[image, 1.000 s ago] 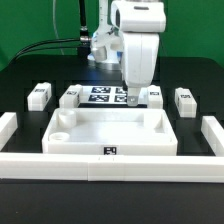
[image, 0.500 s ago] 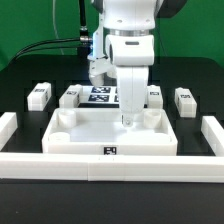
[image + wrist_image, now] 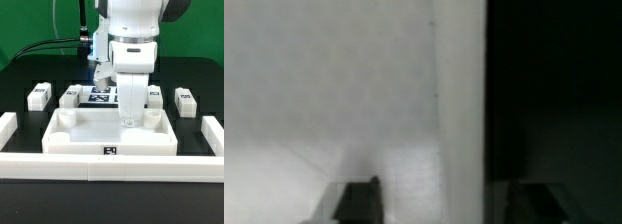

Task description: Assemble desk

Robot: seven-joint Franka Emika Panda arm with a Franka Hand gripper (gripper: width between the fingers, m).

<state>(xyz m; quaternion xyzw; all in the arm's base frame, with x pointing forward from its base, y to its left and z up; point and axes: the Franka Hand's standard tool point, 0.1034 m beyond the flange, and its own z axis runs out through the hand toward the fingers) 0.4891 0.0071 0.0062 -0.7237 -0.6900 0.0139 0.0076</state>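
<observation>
Hand (image 3: 128,118) lowered onto tabletop (image 3: 80,147) far rim; grip: cannot tell. Black table (image 3: 110,205), green backdrop (image 3: 30,25).

A marker board (image 3: 100,96) lies flat on the black desk (image 3: 25,75). White border rails (image 3: 60,167) line the near edge and both sides. Black cables (image 3: 45,46) cross a green backdrop (image 3: 30,22).

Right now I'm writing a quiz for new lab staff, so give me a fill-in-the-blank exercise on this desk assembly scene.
1. ___ loose legs lie beyond the tabletop.
2. The marker board has ___ legs on each side of it.
3. The gripper reaches down to the tabletop's rim nearest the marker board, opposite the rim bearing the small ___.
4. The table is ___ in colour.

Missing words: four; two; tag; black
</observation>
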